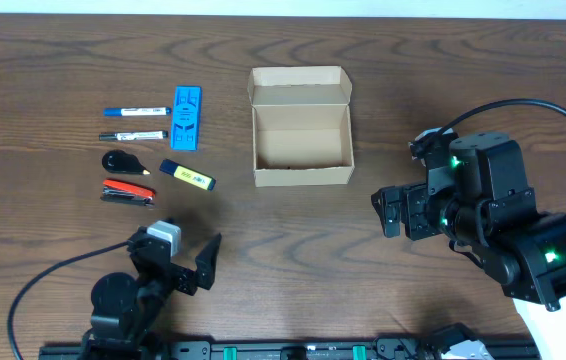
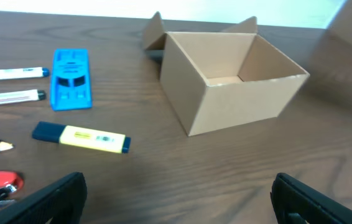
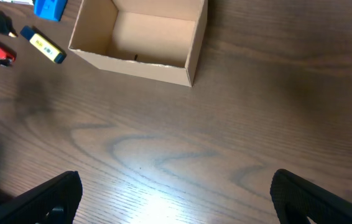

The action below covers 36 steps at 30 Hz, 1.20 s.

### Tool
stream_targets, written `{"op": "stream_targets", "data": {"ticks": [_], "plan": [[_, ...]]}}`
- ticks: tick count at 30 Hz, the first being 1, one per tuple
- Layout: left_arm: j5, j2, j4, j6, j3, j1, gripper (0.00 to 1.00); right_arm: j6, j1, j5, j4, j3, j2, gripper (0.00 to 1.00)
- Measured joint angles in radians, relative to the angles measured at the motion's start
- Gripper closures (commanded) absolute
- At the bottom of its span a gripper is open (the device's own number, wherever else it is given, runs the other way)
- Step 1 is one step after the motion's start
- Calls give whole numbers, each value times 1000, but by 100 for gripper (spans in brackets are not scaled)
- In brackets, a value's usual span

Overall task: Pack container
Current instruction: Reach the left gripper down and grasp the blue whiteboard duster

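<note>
Left of the container [image 1: 301, 140], the highlighter [image 1: 187, 176] waits unpacked; your left gripper [image 1: 178, 254] and right gripper [image 1: 386, 212] gape empty, so grasp it first.

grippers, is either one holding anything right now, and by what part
Nothing is held. The left gripper and the right gripper are both open and empty, well apart from the container.

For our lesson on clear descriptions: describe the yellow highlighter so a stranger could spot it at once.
Start at the open cardboard box mid-table. In the overhead view, look left of its front corner for the highlighter, lying slanted. No neighbour shares its yellow body and dark blue ends.
</note>
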Motion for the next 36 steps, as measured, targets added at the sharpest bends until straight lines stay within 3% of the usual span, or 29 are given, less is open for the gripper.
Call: {"op": "stream_targets", "data": {"ticks": [6, 12, 19, 26, 36], "plan": [[-119, 296, -22, 13, 250, 0, 5, 0, 0, 0, 0, -4, 0, 1], [-246, 785, -103, 89, 592, 0, 5, 0, 0, 0, -2, -5, 2, 1], [-237, 1316, -101, 118, 954, 6, 5, 0, 0, 0, -2, -6, 2, 1], [-220, 1584, 113, 135, 1015, 11, 5, 0, 0, 0, -2, -6, 2, 1], [-208, 1774, 155, 98, 1015, 103, 5, 0, 0, 0, -2, -6, 2, 1]]}}
